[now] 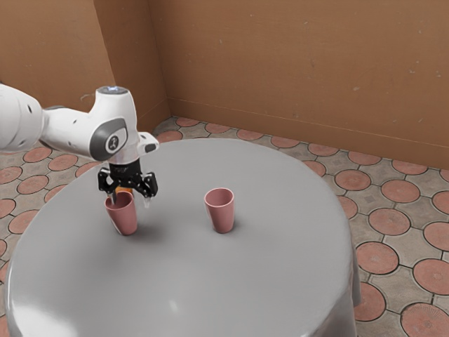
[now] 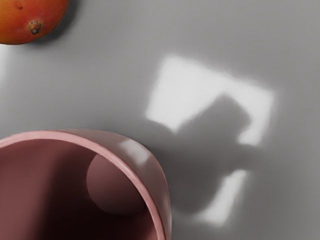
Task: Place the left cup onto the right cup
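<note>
The gripper [image 1: 128, 194] hung over the left cup [image 1: 121, 216], fingers spread. I reckoned it should settle squarely before pinching, then lift clear toward the right cup [image 1: 219, 208] at three o'clock.

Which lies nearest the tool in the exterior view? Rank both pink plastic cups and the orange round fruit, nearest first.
1. Nearer pink plastic cup, exterior view's left, directly under the tool.
2. Orange round fruit, just behind that cup.
3. Farther pink plastic cup, toward the exterior view's right, well apart.
</note>
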